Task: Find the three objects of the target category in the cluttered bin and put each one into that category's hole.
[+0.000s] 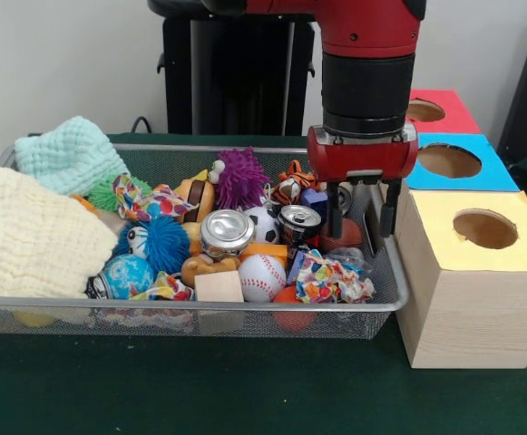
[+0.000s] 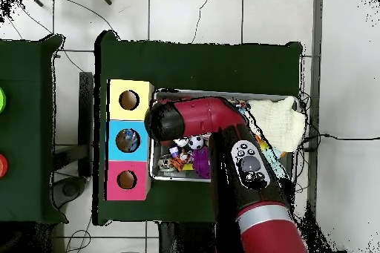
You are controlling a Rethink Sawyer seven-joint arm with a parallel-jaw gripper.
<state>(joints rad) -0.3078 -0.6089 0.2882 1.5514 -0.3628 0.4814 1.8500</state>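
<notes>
The end effector [image 1: 363, 216] is held open and empty above the bin [image 1: 385, 272], just beside the yellow box [image 1: 472, 290].

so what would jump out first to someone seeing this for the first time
The red and black arm comes down over the wire mesh bin, its gripper open over the bin's end nearest the boxes. The bin is crammed with toys, cans and balls: a purple spiky ball, a baseball and a cream cloth draped over the other end. Beside the bin stand three boxes with round holes, topped yellow, blue and red.
</notes>
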